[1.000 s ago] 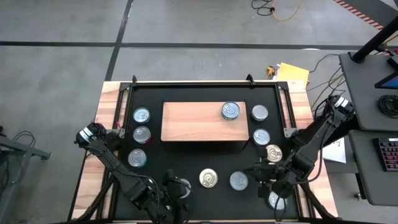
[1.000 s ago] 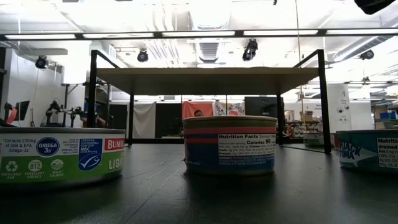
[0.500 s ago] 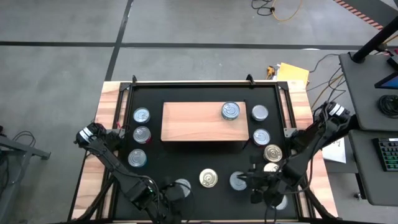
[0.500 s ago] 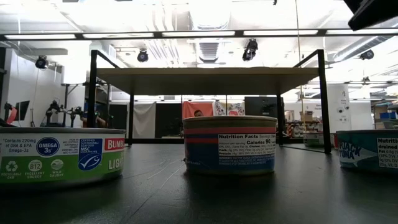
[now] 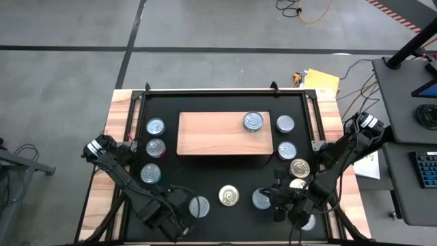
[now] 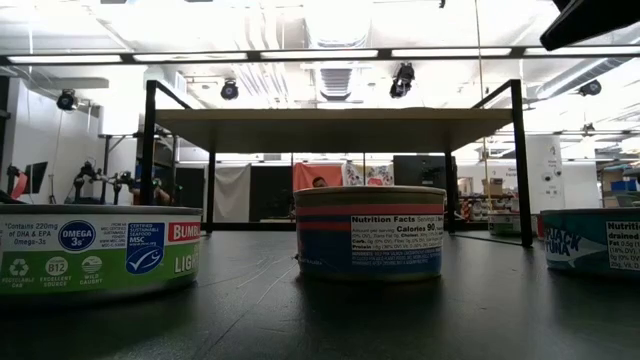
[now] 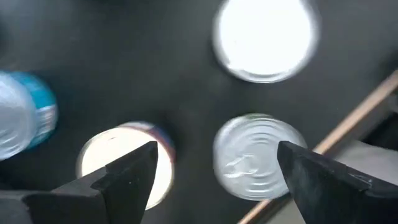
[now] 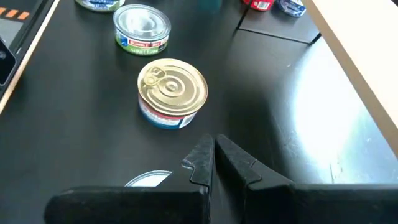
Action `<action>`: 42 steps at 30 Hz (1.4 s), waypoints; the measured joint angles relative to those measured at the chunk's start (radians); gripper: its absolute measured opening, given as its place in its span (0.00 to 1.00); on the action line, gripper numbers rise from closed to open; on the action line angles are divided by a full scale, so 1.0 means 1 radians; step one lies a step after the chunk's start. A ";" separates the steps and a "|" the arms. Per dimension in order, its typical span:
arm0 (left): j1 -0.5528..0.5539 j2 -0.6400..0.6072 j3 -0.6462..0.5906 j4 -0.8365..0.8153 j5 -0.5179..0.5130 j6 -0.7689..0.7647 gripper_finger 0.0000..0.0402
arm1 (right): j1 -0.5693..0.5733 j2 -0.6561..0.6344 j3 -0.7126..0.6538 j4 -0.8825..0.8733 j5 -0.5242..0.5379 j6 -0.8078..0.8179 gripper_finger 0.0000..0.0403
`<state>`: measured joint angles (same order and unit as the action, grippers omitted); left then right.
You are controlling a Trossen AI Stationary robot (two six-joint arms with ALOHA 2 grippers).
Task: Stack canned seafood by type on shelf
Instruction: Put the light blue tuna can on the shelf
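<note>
The shelf (image 5: 212,133), a light-wood board raised on black legs over the black mat (image 5: 225,179), carries a single silver-lidded can (image 5: 253,121) near its right end; the other cans all sit on the mat. Three silver-lidded cans (image 5: 156,127) line up left of the shelf, two more (image 5: 285,124) stand right of it, and a gold-lidded one (image 5: 300,167) sits just below those. Along the near edge lie a silver can (image 5: 199,206), a gold-lidded can (image 5: 229,196) and another silver one (image 5: 261,199).

The left gripper (image 7: 211,177) hangs at the near left of the mat, its fingers (image 7: 124,174) spread wide with nothing between them, above cans on the mat. The right gripper (image 8: 214,158) is at the near right of the mat, fingers pressed together and empty, with the gold-lidded can (image 8: 172,92) ahead of it, apart from it
</note>
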<state>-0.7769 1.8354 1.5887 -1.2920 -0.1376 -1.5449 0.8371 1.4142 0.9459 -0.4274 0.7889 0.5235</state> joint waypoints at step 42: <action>0.041 -0.197 -0.044 -0.249 -0.171 0.262 0.26 | -0.066 -0.042 0.000 -0.001 0.000 -0.069 0.02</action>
<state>-0.7355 1.6388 1.5449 -1.5411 -0.3087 -1.2828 0.7712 1.3727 0.9459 -0.4288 0.7887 0.4549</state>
